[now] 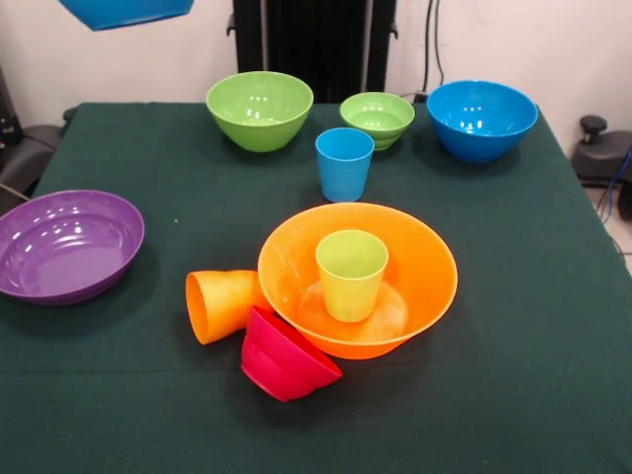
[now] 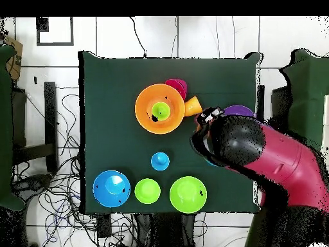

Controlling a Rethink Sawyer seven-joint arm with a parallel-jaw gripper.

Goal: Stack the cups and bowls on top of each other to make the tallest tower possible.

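There it was: a blue bowl (image 1: 123,12) hung high at the top edge of the front view, clear of the table (image 1: 513,326), and your arm (image 2: 270,157) reached over the purple bowl's (image 1: 64,247) side. The claw itself was clenched. The tower was barely begun: the big orange bowl (image 1: 415,247) with the lime green cup (image 1: 352,272) upright inside. The orange cup (image 1: 219,304) lay on its side and the red bowl (image 1: 286,357) sat tipped, both touching the orange bowl's outer wall. My read: you were bringing that blue bowl in. You needed to centre it squarely over the orange bowl, come down slowly, and mind the standing cup, which looked likely to tip under an off-centre landing.
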